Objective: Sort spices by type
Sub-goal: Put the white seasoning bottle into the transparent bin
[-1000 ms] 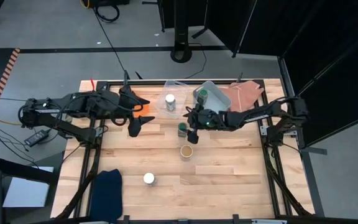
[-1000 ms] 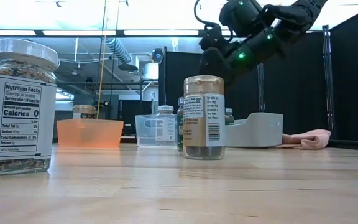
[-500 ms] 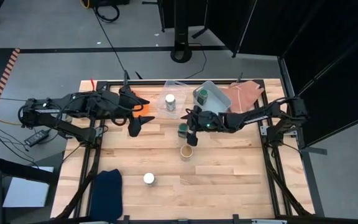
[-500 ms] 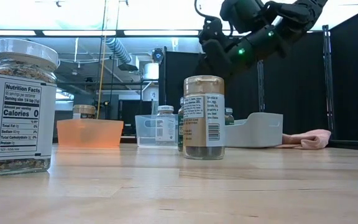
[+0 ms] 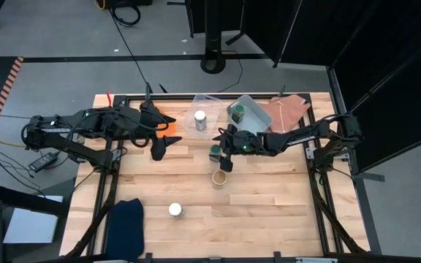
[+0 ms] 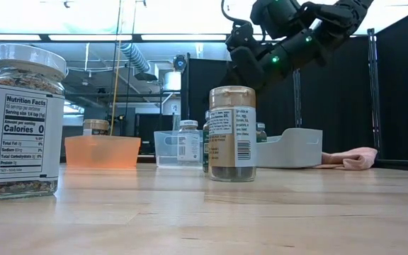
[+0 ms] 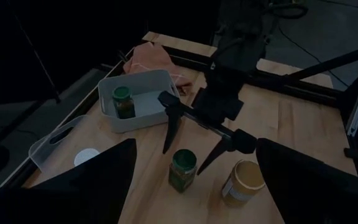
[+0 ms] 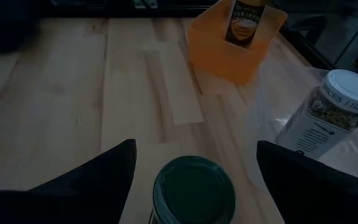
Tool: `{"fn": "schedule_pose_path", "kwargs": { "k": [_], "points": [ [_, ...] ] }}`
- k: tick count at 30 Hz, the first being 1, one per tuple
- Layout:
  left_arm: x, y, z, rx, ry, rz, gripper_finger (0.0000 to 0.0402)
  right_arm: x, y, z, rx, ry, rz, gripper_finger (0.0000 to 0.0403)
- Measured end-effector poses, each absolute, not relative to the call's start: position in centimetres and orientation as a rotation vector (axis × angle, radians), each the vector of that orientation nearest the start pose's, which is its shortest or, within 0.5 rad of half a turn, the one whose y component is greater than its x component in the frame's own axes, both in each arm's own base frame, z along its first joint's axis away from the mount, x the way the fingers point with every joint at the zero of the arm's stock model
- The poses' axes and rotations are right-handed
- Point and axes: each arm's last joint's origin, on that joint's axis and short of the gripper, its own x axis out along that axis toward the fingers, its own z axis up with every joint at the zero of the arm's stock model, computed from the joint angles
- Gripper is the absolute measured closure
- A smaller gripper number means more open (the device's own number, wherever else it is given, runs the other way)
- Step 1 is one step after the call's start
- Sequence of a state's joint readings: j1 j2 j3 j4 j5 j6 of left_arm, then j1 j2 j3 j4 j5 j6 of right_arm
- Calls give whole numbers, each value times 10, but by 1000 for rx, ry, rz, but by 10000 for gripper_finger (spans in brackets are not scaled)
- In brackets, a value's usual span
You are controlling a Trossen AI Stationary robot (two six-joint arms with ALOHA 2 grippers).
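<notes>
Poised with jaws apart over green-lidded jar (image 8: 193,190) on the counter (image 5: 269,204); risks toppling it against the neighbouring tan-topped jar (image 5: 220,177) if misaligned.

We see our right arm stretched from the table's (image 5: 269,219) right edge toward its middle, wrist bent down, with the right gripper (image 5: 224,153) raised above the tabletop. Its two fingers (image 7: 169,127) are spread wide and point mostly sideways, tilted slightly down. Our left arm reaches in from the table's left edge and waits near the far left part, the left gripper (image 5: 158,149) hanging over the wood with its fingers apart.
</notes>
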State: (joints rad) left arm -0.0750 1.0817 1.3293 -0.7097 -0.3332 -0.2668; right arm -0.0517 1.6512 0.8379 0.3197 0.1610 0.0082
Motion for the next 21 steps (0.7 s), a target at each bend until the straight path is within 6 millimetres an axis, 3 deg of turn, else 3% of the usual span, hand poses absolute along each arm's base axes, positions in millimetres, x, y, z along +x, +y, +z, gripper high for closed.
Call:
{"fn": "schedule_pose_path", "kwargs": {
  "k": [21],
  "points": [
    [204, -6, 412, -165, 415, 322, 64, 335, -23, 181, -18, 531, -214, 65]
  ]
}}
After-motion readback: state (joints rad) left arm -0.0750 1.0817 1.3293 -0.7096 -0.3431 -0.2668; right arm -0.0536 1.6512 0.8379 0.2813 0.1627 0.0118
